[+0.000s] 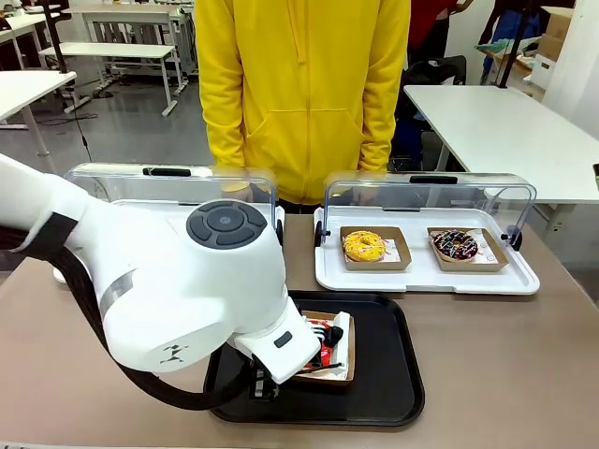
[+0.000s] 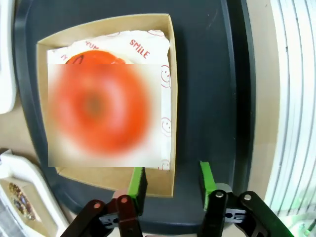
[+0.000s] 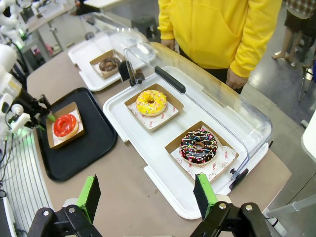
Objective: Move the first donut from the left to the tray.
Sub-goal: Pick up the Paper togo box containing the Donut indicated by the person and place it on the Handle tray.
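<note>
One red donut (image 3: 65, 125): sits in its cardboard holder (image 2: 163, 185) on the black tray (image 3: 94, 143).
Left gripper (image 2: 170, 180): fingers apart, straddling the holder's near corner wall.
Right gripper (image 3: 148, 195): fingers spread wide, empty, right of the tray.

Four donuts: red (image 3: 65, 125), yellow (image 3: 151, 102), two chocolate (image 3: 199, 146) (image 3: 109, 64). One black tray (image 3: 94, 148), two white trays (image 3: 163, 177) (image 3: 86, 52).
</note>
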`<act>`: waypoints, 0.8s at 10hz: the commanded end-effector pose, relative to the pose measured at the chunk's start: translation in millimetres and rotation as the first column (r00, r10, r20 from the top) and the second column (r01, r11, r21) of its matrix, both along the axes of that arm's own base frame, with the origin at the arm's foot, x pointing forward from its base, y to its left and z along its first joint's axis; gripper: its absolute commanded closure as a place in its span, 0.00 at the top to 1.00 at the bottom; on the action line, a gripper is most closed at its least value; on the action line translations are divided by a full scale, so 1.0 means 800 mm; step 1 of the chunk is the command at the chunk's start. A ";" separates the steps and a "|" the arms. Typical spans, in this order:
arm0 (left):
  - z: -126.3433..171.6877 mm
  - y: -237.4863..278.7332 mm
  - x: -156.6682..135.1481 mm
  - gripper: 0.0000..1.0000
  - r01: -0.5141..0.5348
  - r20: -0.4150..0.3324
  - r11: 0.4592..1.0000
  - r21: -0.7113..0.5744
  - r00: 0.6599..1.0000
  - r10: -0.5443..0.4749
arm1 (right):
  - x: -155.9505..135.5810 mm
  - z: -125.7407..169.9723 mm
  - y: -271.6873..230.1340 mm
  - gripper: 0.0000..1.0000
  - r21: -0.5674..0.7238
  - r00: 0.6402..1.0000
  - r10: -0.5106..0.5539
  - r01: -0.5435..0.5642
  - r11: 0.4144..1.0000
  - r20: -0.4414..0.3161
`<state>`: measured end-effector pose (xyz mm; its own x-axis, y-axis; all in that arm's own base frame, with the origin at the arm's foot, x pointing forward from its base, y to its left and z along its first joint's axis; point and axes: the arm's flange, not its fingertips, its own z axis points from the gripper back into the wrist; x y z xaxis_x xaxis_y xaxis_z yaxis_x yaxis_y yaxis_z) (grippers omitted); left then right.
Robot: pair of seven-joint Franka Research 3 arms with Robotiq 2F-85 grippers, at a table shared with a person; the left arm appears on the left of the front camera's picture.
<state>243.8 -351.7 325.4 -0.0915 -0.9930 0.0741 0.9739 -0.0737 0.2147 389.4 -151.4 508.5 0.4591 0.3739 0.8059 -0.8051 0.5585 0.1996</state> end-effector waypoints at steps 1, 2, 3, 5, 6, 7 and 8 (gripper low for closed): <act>0.049 0.011 -0.009 1.00 -0.013 -0.022 1.000 -0.008 1.000 0.012 | 0.003 0.000 0.001 1.00 0.019 0.999 0.009 -0.010 1.000 0.032; 0.064 0.010 -0.009 1.00 -0.010 -0.028 1.000 -0.012 1.000 0.010 | 0.003 0.000 0.001 1.00 0.019 0.999 0.009 -0.010 1.000 0.032; 0.075 0.007 -0.008 1.00 0.009 -0.034 1.000 -0.025 0.999 -0.010 | 0.003 0.000 0.001 1.00 0.019 0.999 0.009 -0.010 1.000 0.032; 0.083 0.002 -0.009 1.00 0.045 -0.034 0.999 -0.015 0.998 -0.045 | 0.003 0.000 0.001 1.00 0.019 0.999 0.009 -0.010 1.000 0.032; 0.071 -0.002 -0.012 1.00 -0.008 -0.009 1.000 -0.026 1.000 0.008 | 0.003 0.000 0.001 1.00 0.019 0.999 0.009 -0.010 1.000 0.032; 0.071 -0.002 -0.012 1.00 -0.008 -0.009 1.000 -0.026 1.000 0.008 | 0.003 0.000 0.001 1.00 0.019 0.999 0.009 -0.010 1.000 0.032; 0.071 -0.002 -0.012 1.00 -0.008 -0.009 1.000 -0.026 1.000 0.008 | 0.003 0.000 0.001 1.00 0.019 0.999 0.009 -0.010 1.000 0.032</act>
